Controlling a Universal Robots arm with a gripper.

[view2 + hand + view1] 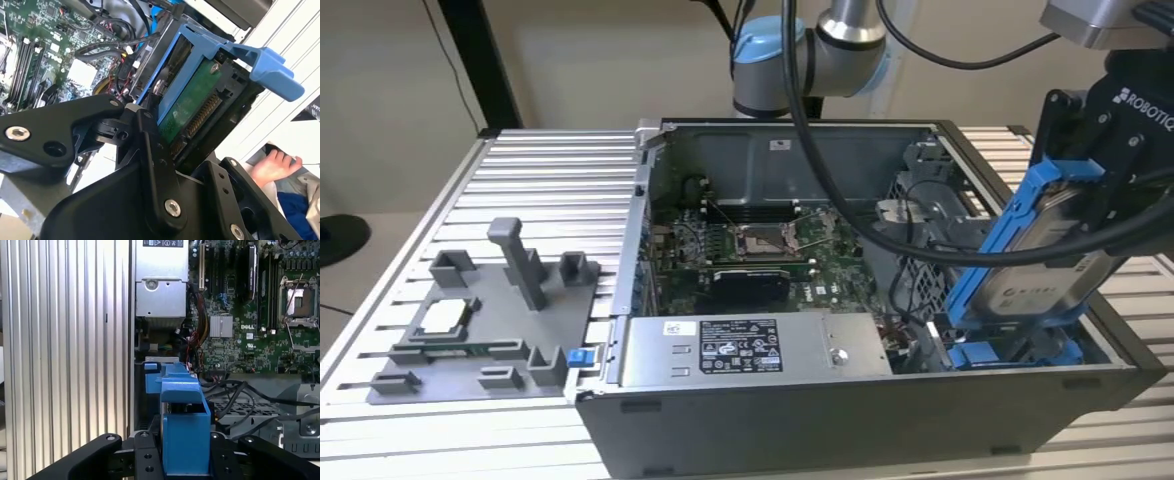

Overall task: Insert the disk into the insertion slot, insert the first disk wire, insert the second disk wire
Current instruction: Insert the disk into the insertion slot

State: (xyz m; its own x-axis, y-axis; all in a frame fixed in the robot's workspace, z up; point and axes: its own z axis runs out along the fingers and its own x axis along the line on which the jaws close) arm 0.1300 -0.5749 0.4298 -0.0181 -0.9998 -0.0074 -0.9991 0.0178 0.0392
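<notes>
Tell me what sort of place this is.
Probably a robotics lab bench set up for computer assembly: an open computer case sits on a slotted aluminium table, a grey parts fixture lies beside it, and the arm's end effector grips the disk above the case.

On the exterior view's right, the black claw (pixel 1105 195) grips the disk (pixel 1047 275) in its blue carrier. The disk stands steeply tilted, with its lower end at the blue rails of the insertion slot (pixel 1014 352) in the near corner of the open computer case (pixel 854 420). Inside the case lie the motherboard (pixel 761 250) and a grey power supply (pixel 734 350). The case sits on a ribbed counter (pixel 547 170), beside a grey fixture (pixel 480 330).
</notes>
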